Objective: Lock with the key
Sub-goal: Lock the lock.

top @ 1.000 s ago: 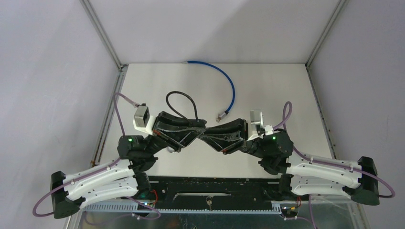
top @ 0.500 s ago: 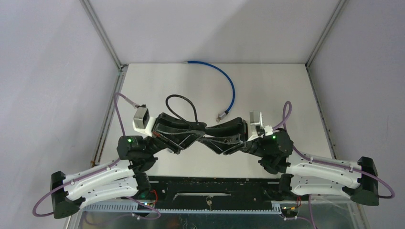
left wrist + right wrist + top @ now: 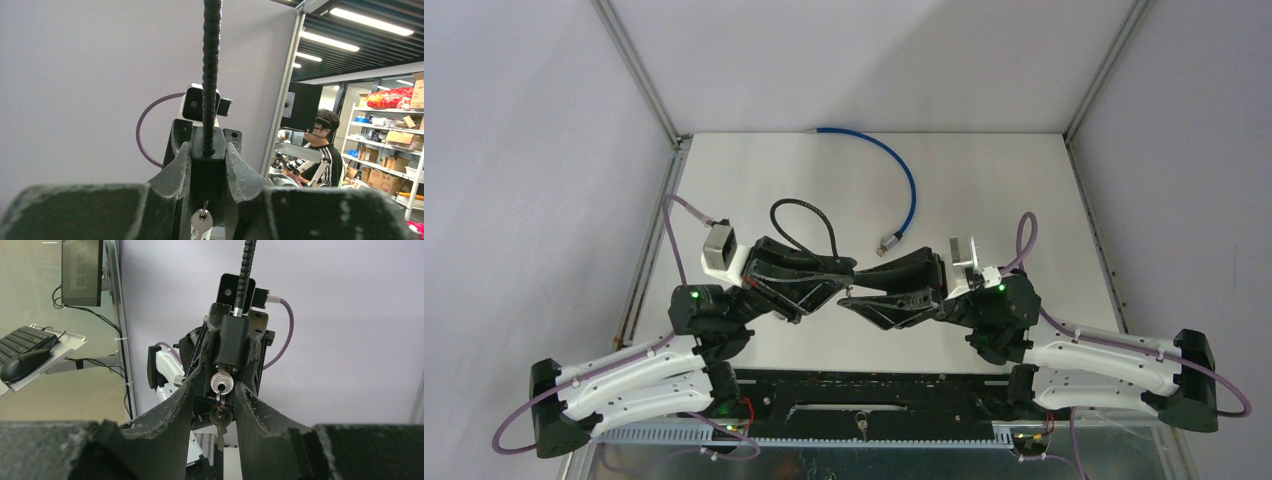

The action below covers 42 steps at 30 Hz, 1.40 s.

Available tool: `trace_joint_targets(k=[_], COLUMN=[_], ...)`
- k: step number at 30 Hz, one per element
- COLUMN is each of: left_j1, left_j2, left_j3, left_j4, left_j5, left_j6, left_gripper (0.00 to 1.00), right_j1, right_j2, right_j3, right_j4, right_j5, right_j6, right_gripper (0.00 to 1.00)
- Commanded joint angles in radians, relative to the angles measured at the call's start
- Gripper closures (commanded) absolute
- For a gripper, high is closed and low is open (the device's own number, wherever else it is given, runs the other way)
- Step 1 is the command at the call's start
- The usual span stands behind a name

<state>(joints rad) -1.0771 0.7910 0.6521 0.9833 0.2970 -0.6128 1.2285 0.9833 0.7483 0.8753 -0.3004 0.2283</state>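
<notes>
Before the blue cable (image 3: 911,195), left jaws clamp the lock (image 3: 207,167), right jaws close on its key (image 3: 221,382).

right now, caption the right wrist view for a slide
Right gripper closing on the key in a cable lock held by the left gripper.
</notes>
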Motion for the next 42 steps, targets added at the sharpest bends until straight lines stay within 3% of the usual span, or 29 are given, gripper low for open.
trace_joint_targets(k=[1,14,29,37,42], left_j1=[-0.003,-0.003,-0.003,-0.004,-0.004], left_j2=[-0.009,-0.002,0.010,0.010,0.010], left_j3=[0.038,0.036,0.048,0.061,0.070], left_j4=[0.041,0.044,0.025,-0.035,-0.074], left_j5=[0.013,0.014,0.020,0.000,-0.016], left_j6=[-0.010,-0.015,-0.012,0.005,0.016], left_gripper=[1.00,1.00,1.00,1.00,1.00], right_j1=[-0.002,-0.002,0.003,0.057,0.156], right_j2=[-0.027,-0.045,-0.046,-0.069,-0.058], right_j3=[0.008,0.008,0.008,0.047,0.078], right_j4=[0.041,0.030,-0.007,-0.140,-0.197], right_j5=[-0.017,-0.006,0.071,0.236,0.435], right_j6=[-0.009,-0.018,-0.047,-0.221,-0.464], right_gripper=[0.63,0.72,1.00,1.00,1.00])
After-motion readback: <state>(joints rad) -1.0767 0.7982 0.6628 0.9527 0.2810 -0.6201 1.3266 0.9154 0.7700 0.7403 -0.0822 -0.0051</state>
